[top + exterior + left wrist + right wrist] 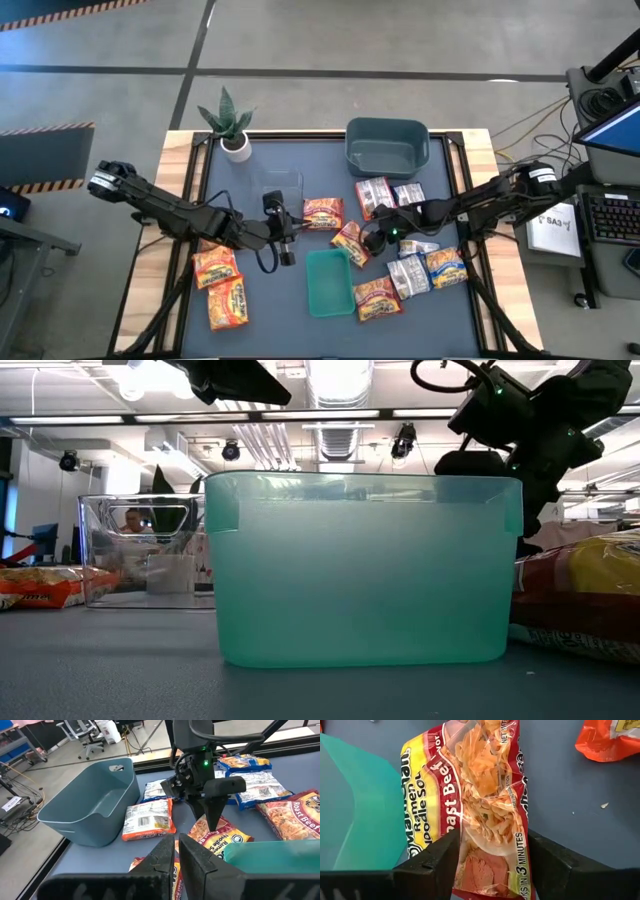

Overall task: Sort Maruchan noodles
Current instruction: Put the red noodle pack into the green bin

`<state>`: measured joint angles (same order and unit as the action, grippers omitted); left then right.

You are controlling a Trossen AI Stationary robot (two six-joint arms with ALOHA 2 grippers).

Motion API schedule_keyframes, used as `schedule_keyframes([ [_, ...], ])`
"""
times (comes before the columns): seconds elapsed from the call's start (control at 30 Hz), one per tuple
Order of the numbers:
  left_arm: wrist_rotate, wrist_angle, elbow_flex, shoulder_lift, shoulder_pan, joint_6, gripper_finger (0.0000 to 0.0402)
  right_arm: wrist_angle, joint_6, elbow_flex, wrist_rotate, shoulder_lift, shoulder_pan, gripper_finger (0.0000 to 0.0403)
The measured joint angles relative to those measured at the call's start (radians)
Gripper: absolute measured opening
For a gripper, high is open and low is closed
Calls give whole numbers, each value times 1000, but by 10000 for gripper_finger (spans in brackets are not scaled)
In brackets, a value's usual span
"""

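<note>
The right claw (490, 865) straddles a Roast Beef noodle packet (480, 805), fingers spread on both sides, not yet clenched.

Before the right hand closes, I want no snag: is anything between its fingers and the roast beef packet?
Nothing visible: the right hand straddles the packet, fingers at each edge, green bin beside it.

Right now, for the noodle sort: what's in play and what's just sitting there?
In play:
- ramen packets scattered across the table
- roast beef packet, straddled by the right end effector
- green bin, grey-blue bin, clear bin

Lying about:
- potted plant
- left end effector, shut, empty
</note>
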<state>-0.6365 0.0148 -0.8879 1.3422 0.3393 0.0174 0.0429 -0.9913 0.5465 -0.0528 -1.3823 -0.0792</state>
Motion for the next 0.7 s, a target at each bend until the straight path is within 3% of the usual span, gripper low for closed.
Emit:
schedule_keyframes([
  [0.7, -7, 10, 0, 0, 0, 0, 9, -39, 68, 0, 52, 70, 14, 41],
])
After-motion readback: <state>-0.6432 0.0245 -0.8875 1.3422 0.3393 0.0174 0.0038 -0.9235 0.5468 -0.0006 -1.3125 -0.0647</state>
